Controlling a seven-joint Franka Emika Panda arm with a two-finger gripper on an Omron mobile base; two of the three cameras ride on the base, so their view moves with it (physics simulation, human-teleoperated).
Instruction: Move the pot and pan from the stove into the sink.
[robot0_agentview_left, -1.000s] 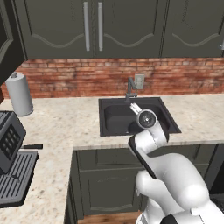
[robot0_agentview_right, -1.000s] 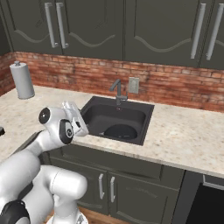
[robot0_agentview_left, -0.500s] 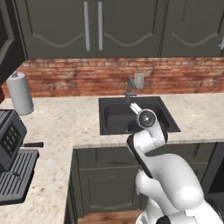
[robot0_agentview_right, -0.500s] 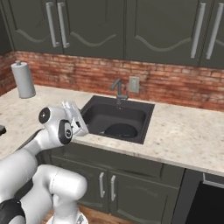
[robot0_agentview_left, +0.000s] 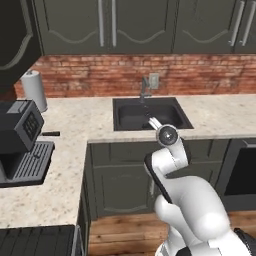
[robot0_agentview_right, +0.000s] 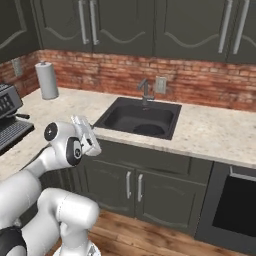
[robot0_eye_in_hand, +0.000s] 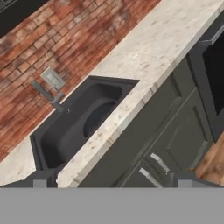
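The sink (robot0_agentview_left: 126, 108) (robot0_agentview_right: 113, 114) (robot0_eye_in_hand: 46, 148) is a dark grey basin set in the speckled beige counter, with a grey faucet (robot0_agentview_right: 144, 91) (robot0_eye_in_hand: 50, 97) at its back. On the basin floor lies a dark round patch (robot0_agentview_right: 148, 129) (robot0_eye_in_hand: 97, 119); I cannot tell whether it is the drain or the pan. The pot is out of view; the stove's dark edge shows at the bottom left of the left view. My gripper (robot0_eye_in_hand: 111, 182) is open and holds nothing, its fingertips (robot0_eye_in_hand: 40, 182) wide apart. It hovers in front of the counter edge, short of the sink, on the folded arm (robot0_agentview_right: 82, 131) (robot0_agentview_left: 154, 121).
A coffee machine (robot0_agentview_left: 20, 140) and a paper towel roll (robot0_agentview_left: 34, 89) (robot0_agentview_right: 48, 80) stand on the left counter. Dark base cabinets (robot0_agentview_right: 135, 180) run below the sink, with a dark appliance front (robot0_agentview_right: 235, 205) (robot0_agentview_left: 241, 169) to their right. Wooden floor (robot0_agentview_right: 150, 240) lies in front.
The whole picture has shifted: the base has backed away from the counter, so the sink looks farther off and more floor shows. The arm keeps its folded pose and the gripper stays open.
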